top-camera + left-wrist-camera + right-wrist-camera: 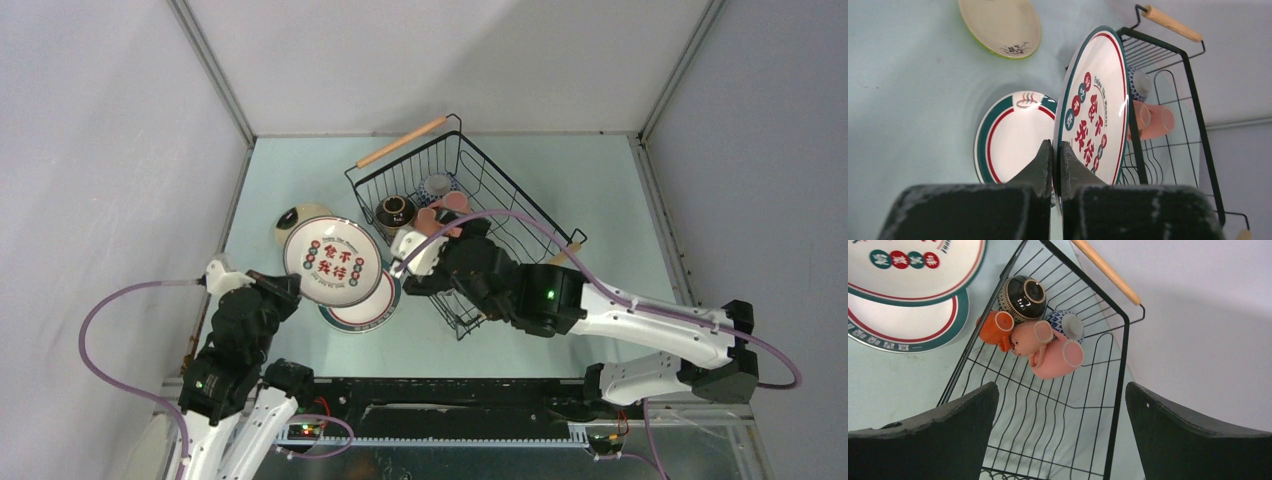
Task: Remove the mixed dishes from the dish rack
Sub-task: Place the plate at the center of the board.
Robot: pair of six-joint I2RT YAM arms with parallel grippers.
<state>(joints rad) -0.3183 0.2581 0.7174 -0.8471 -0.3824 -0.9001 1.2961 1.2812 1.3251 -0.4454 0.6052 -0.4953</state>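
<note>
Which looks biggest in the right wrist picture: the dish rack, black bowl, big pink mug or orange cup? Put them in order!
1. dish rack, by far the largest.
2. black bowl and big pink mug look about alike, so I won't rank one over the other.
3. orange cup, the smallest.

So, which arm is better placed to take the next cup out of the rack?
Right. The right pincer is open above the dish rack, with the pink mugs ahead of it. The left pincer is shut on the lettered plate, outside the rack.
</note>
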